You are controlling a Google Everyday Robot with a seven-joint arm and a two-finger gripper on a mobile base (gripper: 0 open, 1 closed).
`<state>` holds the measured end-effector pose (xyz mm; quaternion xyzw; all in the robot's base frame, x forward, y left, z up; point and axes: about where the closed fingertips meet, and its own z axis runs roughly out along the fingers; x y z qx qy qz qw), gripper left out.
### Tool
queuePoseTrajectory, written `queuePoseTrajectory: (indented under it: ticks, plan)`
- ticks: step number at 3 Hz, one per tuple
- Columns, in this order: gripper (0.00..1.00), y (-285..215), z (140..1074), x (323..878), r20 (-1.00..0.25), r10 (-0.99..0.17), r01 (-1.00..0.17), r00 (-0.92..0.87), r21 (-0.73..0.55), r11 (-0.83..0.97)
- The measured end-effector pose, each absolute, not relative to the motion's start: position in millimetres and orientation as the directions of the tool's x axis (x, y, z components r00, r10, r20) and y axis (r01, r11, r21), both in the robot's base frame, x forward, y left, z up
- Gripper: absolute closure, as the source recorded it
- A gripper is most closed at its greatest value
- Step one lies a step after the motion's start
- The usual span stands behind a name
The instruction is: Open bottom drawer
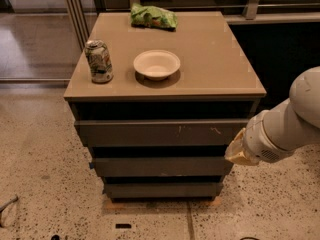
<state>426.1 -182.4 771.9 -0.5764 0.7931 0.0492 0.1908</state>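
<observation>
The bottom drawer (162,189) is the lowest and slimmest of three grey-brown fronts in the cabinet, plain and flat, sitting shut just above the floor. Above it are the middle drawer (162,166), with a blue bit at its left end, and the top drawer (160,132), with white scratch marks. My gripper (239,154) is at the end of the white arm coming in from the right. It sits at the right end of the middle drawer's front, above and to the right of the bottom drawer.
On the cabinet top (215,59) stand a can (98,61), a white bowl (156,64) and a green chip bag (153,17). Speckled floor (45,184) surrounds the cabinet. A railing runs behind it and a dark opening lies to the right.
</observation>
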Motion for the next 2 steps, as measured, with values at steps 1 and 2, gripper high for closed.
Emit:
queuePoseTrajectory:
  ticks: [1,2]
  plan:
    - [1.00,-184.3,710.5,419.8,-0.338,-0.907,-0.943,-0.251,-0.128,0.308]
    - [1.00,-169.0,595.7,416.9,-0.364,-0.904,-0.958,-0.223,-0.091,0.273]
